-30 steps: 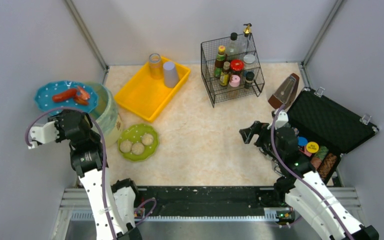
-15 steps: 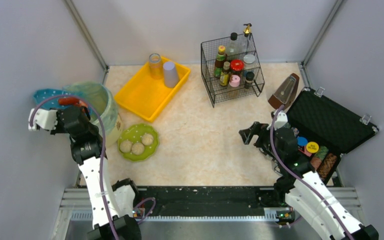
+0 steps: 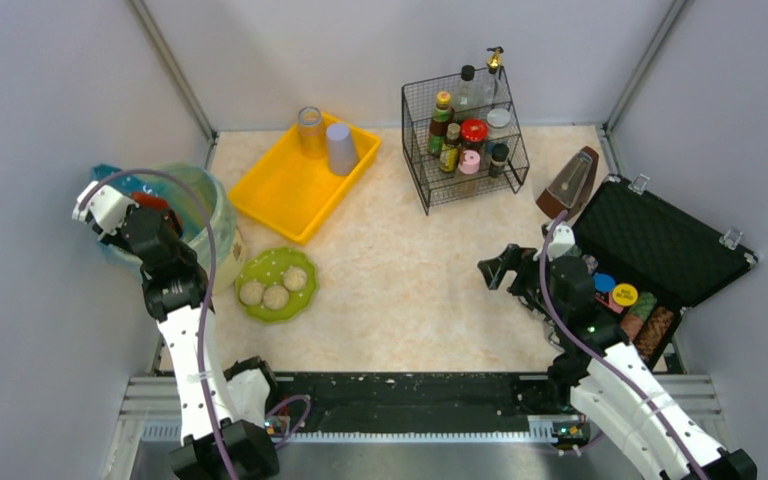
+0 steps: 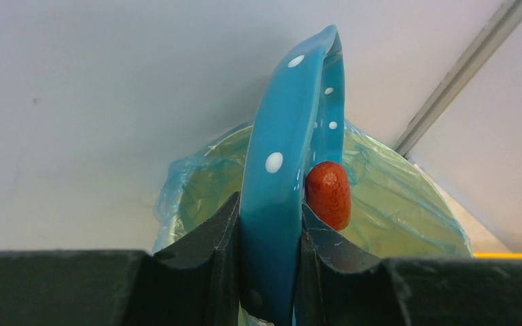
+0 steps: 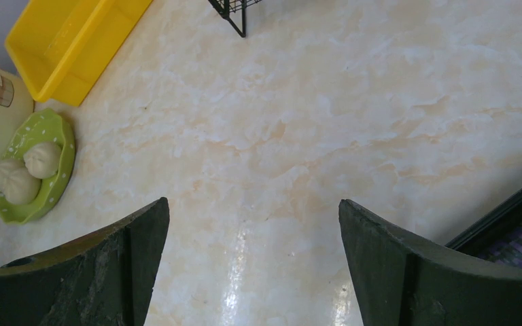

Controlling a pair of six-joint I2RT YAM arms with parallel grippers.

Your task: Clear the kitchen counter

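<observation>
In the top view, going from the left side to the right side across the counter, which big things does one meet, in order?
Lined bin → yellow tray → wire rack with bottles → brown metronome → open black case.

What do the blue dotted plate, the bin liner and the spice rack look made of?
The blue plate: glossy, opaque, sharp highlights along the rim; glazed ceramic or melamine, cannot tell which.
The bin liner: thin translucent bluish plastic film; crinkled, bunched at the rim.
The spice rack: thin black grid rods, see-through; probably coated metal wire.
</observation>
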